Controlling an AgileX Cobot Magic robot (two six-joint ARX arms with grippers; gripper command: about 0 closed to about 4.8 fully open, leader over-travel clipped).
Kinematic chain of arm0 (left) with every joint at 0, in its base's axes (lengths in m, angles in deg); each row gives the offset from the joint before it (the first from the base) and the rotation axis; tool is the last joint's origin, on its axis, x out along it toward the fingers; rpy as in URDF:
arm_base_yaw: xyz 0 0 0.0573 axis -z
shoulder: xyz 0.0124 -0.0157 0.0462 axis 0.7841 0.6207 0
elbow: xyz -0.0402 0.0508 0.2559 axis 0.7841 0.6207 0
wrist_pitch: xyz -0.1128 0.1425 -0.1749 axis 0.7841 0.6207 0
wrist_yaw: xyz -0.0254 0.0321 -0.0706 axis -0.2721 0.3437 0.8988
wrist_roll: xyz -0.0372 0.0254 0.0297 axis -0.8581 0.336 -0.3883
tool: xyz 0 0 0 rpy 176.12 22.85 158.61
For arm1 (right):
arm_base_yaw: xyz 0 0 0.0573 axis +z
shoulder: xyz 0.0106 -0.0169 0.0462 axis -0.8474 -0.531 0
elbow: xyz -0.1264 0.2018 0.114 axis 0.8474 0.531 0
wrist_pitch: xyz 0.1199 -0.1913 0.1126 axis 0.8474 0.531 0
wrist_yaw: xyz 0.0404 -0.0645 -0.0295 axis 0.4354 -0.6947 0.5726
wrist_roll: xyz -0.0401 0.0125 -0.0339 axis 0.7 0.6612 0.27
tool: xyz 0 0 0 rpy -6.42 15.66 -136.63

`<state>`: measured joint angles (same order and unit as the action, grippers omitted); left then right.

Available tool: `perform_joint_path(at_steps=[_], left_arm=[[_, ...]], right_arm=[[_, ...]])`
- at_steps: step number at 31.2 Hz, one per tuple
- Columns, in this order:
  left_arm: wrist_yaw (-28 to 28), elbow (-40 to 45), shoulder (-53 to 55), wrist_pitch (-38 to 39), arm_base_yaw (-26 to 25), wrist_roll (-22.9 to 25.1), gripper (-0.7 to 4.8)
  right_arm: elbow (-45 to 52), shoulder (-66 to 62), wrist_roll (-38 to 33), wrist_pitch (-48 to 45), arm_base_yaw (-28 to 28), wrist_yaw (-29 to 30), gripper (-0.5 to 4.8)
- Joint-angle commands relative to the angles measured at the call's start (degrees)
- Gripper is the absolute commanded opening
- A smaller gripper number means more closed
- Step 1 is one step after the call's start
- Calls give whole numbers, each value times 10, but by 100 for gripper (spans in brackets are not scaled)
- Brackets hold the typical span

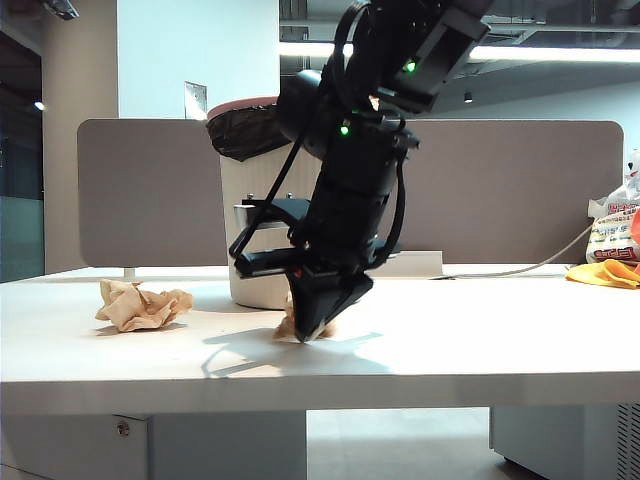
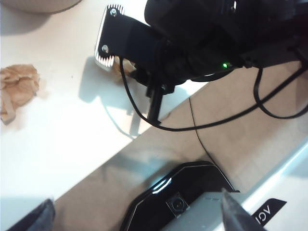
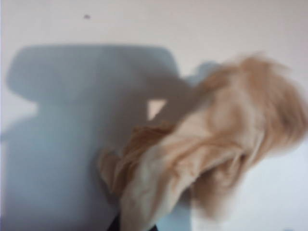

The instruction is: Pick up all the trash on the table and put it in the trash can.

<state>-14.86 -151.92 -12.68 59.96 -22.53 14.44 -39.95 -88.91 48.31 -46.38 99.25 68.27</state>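
Observation:
My right gripper (image 1: pixel 312 328) points down at the middle of the table (image 1: pixel 450 350), shut on a wad of light brown paper trash (image 1: pixel 289 324). That wad (image 3: pixel 207 144) fills the blurred right wrist view and runs down into the right gripper (image 3: pixel 137 226). A second wad (image 1: pixel 143 305) lies to the left. The trash can (image 1: pixel 250 185) stands behind the arm. My left gripper (image 2: pixel 134 211) hangs open and empty over the table's front edge, looking down on the right arm and the left wad (image 2: pixel 17 89). I cannot pick the left gripper out in the exterior view.
A grey partition (image 1: pixel 150 190) runs along the back of the table. A yellow-orange cloth (image 1: pixel 605 272) and a printed white bag (image 1: pixel 615 225) lie at the far right, with a cable (image 1: pixel 520 268) trailing toward them. The robot's black base (image 2: pixel 192 192) sits below the table edge.

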Motion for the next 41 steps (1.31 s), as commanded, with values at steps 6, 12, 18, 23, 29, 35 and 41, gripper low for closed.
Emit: perform_joint_path(at_steps=[6, 12, 18, 23, 29, 35, 41], left_arm=[[-2, -2, -2, -114, 0, 0, 479], [-3, -5, -2, -212, 0, 0, 479], [-42, -6, -2, -341, 0, 0, 479], [-62, -10, -2, -426, 0, -1, 479], [-68, -52, 25, -430, -1, 3, 479], [-76, -100, 66, -417, -1, 8, 479], [-90, -105, 74, -402, -1, 24, 479]], right_arm=[[-61, 103, 4, 10, -2, -1, -1], [-147, 181, 38, 10, -2, 24, -1], [-288, 189, 81, 7, -17, 28, -1], [-386, 154, 81, -26, -51, 47, -1], [-471, 76, 63, -33, -91, 79, -1], [-534, -16, 58, -33, -109, 94, -1], [-548, -79, 46, -42, -122, 142, -1]])
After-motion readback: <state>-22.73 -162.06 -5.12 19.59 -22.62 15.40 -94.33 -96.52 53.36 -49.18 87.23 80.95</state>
